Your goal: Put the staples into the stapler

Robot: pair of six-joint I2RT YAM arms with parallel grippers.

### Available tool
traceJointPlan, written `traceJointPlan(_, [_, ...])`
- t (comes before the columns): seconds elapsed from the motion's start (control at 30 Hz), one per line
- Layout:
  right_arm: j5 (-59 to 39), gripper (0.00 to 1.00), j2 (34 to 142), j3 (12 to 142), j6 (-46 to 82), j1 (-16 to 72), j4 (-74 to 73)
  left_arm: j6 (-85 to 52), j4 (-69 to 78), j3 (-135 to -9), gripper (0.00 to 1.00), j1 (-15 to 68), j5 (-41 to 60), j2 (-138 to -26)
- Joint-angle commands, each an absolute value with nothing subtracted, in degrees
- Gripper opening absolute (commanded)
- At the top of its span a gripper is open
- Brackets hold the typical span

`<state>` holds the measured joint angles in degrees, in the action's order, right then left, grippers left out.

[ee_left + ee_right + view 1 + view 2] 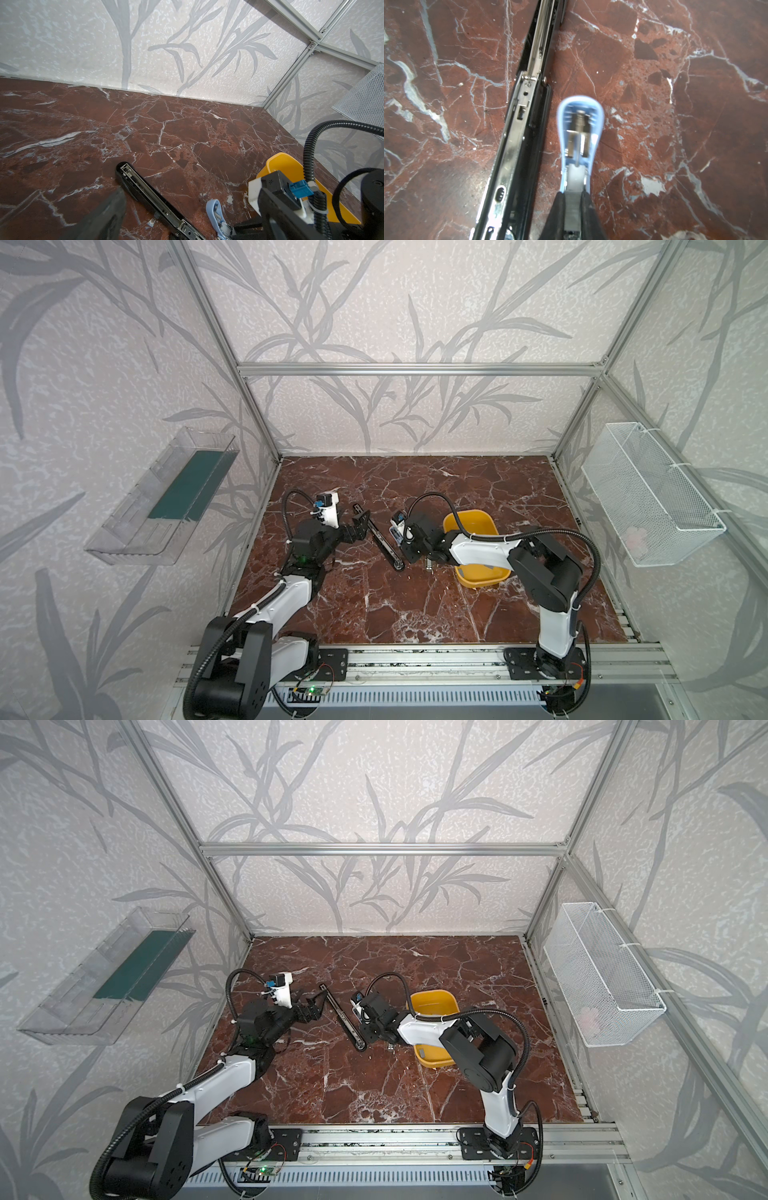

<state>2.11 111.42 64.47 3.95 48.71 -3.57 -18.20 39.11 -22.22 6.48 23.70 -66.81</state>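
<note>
Grey staples (572, 212) in right hand (572, 196) at blue stapler (580, 116)

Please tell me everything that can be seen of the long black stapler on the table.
The black stapler is long and slim: a black shell, seemingly plastic, with a shiny metal channel and spring inside. It is opened out flat and lies diagonally on the marble table, near its middle. The open left tool is by its far end; contact is unclear.

a black stapler (384, 547) lies opened flat on the red marble table (415, 614), a yellow bin (469, 522) to its right.
</note>
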Motion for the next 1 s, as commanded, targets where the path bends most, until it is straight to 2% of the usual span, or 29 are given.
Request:
traceJointPlan(0.0, [1.9, 0.01, 109.5, 62.8, 5.3, 49.0, -1.4, -18.9, 40.8, -21.6, 0.99, 6.4, 24.2, -65.5])
traceJointPlan(0.43, [1.5, 0.02, 108.5, 61.7, 6.2, 49.6, -0.2, -18.9, 40.8, -21.6, 0.99, 6.4, 24.3, -65.4])
traceJointPlan(0.67, [2.3, 0.12, 107.6, 61.8, 6.1, 50.1, 0.9, -19.0, 41.0, -21.6, 0.99, 6.5, 24.4, -65.4])
traceJointPlan(0.97, [2.6, 0.19, 106.3, 61.6, 6.1, 50.6, 2.1, -18.9, 41.0, -21.8, 0.99, 6.5, 24.3, -65.5])
